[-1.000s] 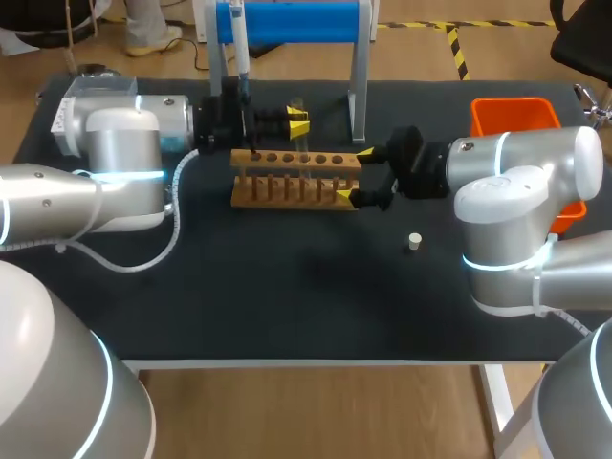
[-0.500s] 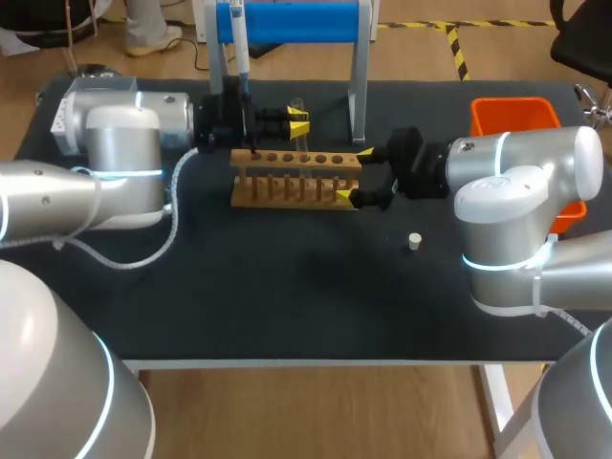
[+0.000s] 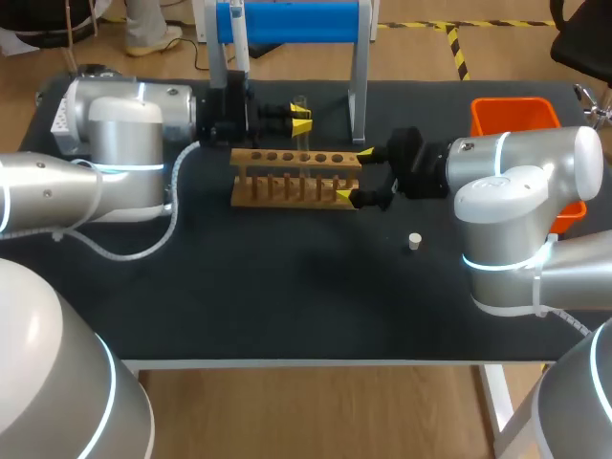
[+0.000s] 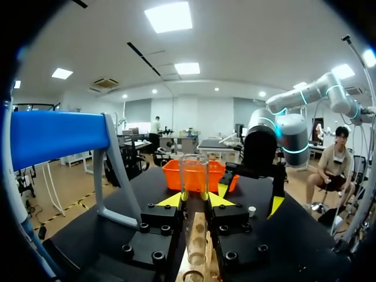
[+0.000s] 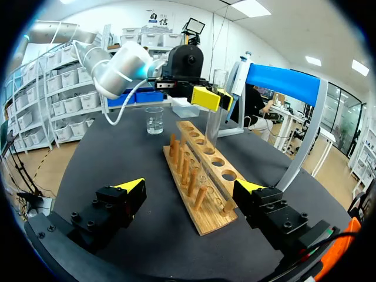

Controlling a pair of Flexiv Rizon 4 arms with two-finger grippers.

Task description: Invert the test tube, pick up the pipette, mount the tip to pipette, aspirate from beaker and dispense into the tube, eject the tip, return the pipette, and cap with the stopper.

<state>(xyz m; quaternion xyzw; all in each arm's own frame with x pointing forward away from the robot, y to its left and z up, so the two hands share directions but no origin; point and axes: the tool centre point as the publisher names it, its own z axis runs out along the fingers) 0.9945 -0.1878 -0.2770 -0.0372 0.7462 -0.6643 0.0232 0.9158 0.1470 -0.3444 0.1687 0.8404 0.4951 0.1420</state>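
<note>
My left gripper (image 3: 297, 120) is shut on a clear test tube (image 4: 194, 173), holding it upright in a hole of the wooden rack (image 3: 296, 159). From the right wrist the tube (image 5: 214, 111) stands in one of the rack's holes. My right gripper (image 3: 355, 175) stands open around the rack's right end, one yellow tip on either side, not touching it. The right wrist view shows the same gripper (image 5: 191, 187) open, with the rack between its fingers. The white stopper (image 3: 413, 241) lies on the mat in front of the right arm. The pipette (image 3: 239, 48) hangs on the blue stand (image 3: 296, 19).
A glass beaker (image 5: 154, 120) stands on the mat beyond the rack's far end, near the left arm. An orange bin (image 3: 513, 115) sits at the table's back right corner. The stand's legs (image 3: 360, 96) rise just behind the rack.
My left arm has shifted slightly toward the back of the table with the tube still held. The right arm and stopper have not moved.
</note>
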